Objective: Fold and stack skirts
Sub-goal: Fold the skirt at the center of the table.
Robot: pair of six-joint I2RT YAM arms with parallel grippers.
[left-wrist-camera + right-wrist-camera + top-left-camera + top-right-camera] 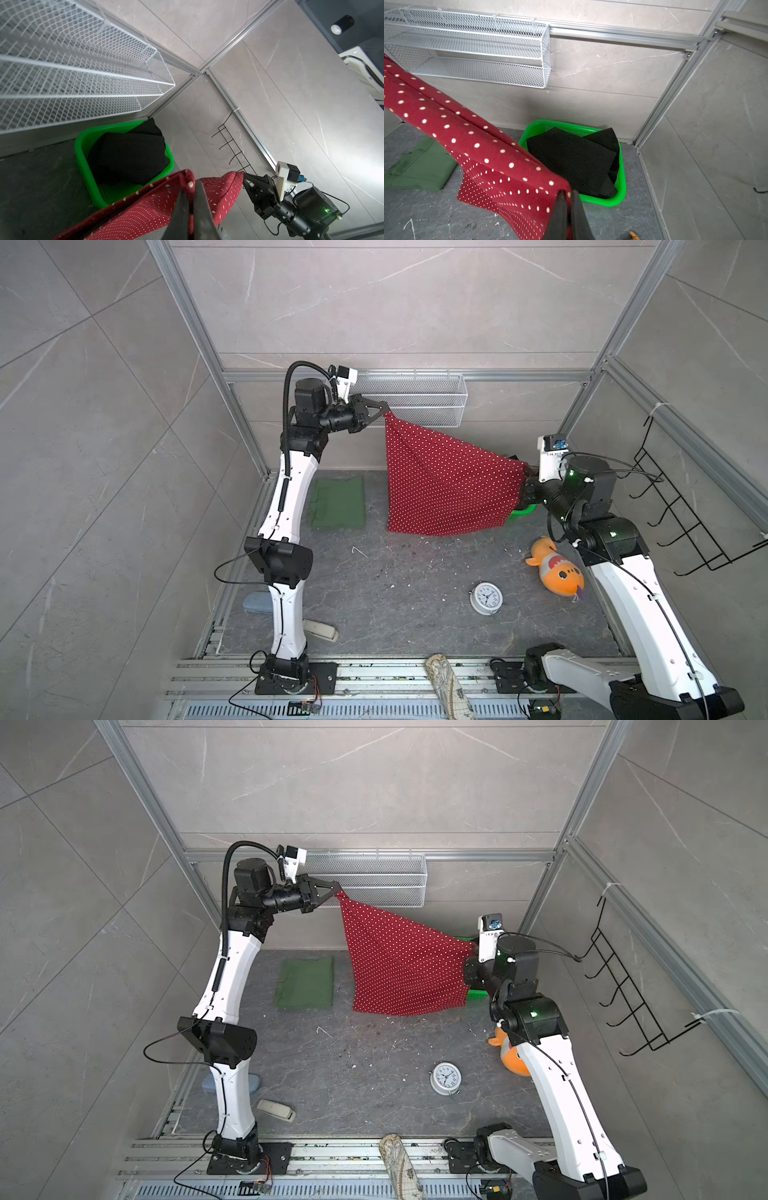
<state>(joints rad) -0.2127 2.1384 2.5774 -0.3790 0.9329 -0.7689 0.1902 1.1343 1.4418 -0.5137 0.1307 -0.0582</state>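
The left gripper (386,408), raised before the mesh shelf (415,400), is clamped on one upper corner of the red skirt (440,485); on the table (374,572) near the left arm the green skirt (337,502) lies folded flat, apart from the red one; the red skirt hangs spread between the two arms, its top edge sloping down toward the right, its hem close over the table, touching or not cannot be told; the right gripper (568,195), lower than the left, is pinched tight on the opposite corner, as its wrist view shows; behind it, in the far right corner, the black skirt (571,162) sits crumpled in the green basket (620,199), one flap lapping the rim; nearer the front a clock (486,597) lies face up on the table, and a plush fish (557,568) lies beside the right arm; a hook rack (681,506) hangs on the right wall; a cloth roll (446,689) lies across the front rail.
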